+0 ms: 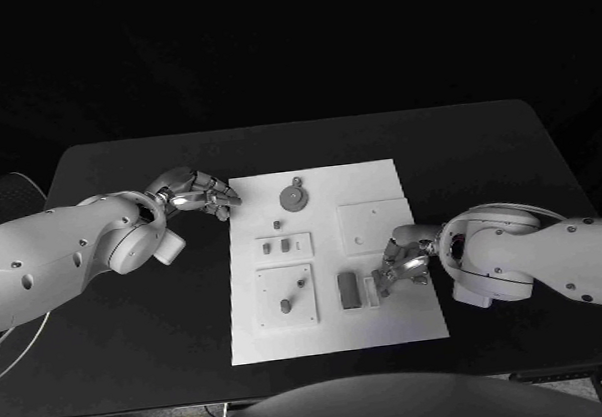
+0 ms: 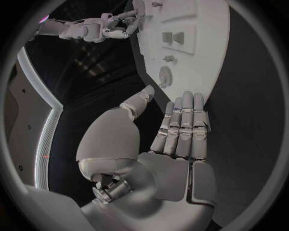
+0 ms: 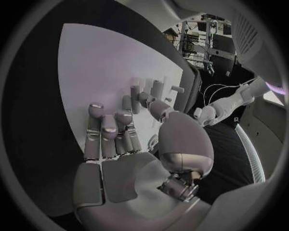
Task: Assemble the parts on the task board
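Note:
The white task board (image 1: pixel 400 319) lies in the middle of the table. On it are a round grey disc (image 1: pixel 294 198), a small plate with two pegs (image 1: pixel 284 245), a larger plate with pegs (image 1: pixel 287 294), a plain square plate (image 1: pixel 372 223) and an upright grey block (image 1: pixel 349 289). My right hand (image 1: pixel 405 260) is over the board's right side, just right of that block; its fingers (image 3: pixel 108 132) curl over the board (image 3: pixel 96 62), thumb beside several upright pegs (image 3: pixel 155 89), a small grey block held between thumb and fingers. My left hand (image 1: pixel 198 192) hovers at the board's far left corner, fingers (image 2: pixel 183 127) straight, empty.
The black table (image 1: pixel 139 326) surrounds the board on all sides, with bare room to the left, right and far side. My right hand (image 2: pixel 102 28) also appears in the left wrist view, beyond the board (image 2: pixel 211 57) and its disc (image 2: pixel 165 76).

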Controlling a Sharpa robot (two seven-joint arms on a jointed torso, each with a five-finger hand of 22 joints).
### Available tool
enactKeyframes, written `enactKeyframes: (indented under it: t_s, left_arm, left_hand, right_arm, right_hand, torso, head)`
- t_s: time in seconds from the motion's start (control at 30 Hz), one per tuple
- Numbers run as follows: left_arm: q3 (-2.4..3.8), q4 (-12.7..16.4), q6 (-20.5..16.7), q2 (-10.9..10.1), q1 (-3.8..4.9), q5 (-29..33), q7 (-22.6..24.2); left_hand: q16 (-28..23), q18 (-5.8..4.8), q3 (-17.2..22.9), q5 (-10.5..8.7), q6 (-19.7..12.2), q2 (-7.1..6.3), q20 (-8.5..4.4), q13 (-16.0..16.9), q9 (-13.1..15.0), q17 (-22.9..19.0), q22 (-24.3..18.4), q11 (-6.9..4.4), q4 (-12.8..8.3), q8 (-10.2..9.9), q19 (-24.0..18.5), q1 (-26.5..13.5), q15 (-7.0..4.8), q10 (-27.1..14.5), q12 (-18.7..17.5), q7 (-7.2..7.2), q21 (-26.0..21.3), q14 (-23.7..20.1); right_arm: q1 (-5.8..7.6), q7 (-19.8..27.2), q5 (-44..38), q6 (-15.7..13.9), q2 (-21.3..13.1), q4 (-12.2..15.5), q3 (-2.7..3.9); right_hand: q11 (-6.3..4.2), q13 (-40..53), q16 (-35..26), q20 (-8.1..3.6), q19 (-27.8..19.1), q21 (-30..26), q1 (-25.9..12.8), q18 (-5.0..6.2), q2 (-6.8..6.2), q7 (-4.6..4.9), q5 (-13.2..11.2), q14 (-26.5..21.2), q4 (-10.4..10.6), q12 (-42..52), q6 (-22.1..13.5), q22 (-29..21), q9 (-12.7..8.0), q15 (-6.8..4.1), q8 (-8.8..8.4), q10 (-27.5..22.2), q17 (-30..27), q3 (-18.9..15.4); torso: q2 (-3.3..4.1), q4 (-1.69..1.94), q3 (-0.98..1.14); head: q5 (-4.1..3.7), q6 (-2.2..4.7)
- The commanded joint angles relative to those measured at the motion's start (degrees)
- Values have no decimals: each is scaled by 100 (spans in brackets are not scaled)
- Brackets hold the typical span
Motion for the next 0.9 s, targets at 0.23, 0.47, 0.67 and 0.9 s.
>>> enactKeyframes:
  t_s: [0.23,0.47,0.67,0.9]
  left_arm:
    - [2,17,53,10,7,-15,22]
    - [2,14,51,8,7,-21,20]
    - [2,14,53,9,7,-21,23]
    - [2,17,56,13,7,-22,24]
  left_hand:
    - [-27,97,-13,-16,-50,-43,-3,8,-5,8,6,19,2,31,7,7,-10,17,-25,-10,-21,38]
    - [-29,98,-13,-15,-51,-43,-4,8,-6,11,7,19,3,31,8,7,-11,16,-26,-9,-22,39]
    - [-31,98,-12,-15,-51,-43,-4,8,-6,14,7,19,3,31,8,8,-11,16,-26,-9,-23,39]
    - [-34,98,-12,-15,-50,-42,-4,8,-6,17,8,19,4,32,8,8,-11,16,-26,-10,-24,40]
  right_arm:
    - [-16,51,185,270,30,32,-3]
    - [-21,85,229,288,35,42,-3]
    - [-24,97,242,325,47,47,-3]
    - [-29,95,255,312,70,31,-3]
  right_hand:
    - [-2,9,-30,8,-5,-33,-30,86,-106,9,-30,-2,126,-4,-66,64,-14,-39,-29,-47,-9,-2]
    - [1,10,-32,7,-12,-36,-26,86,-110,12,-30,-7,139,-6,-75,64,-17,-40,-34,-54,-10,1]
    - [2,10,-32,7,-15,-38,-28,86,-110,13,-30,-10,149,-6,-78,65,-19,-41,-35,-57,-10,1]
    - [3,11,-33,7,-18,-39,-32,86,-110,14,-31,-13,159,-5,-80,65,-20,-41,-36,-60,-10,0]
  torso:
    - [-1,1,-7]
    - [-1,0,-7]
    - [0,1,-3]
    - [1,-3,-3]
  head:
    - [22,1]
    - [27,1]
    - [32,1]
    - [28,1]
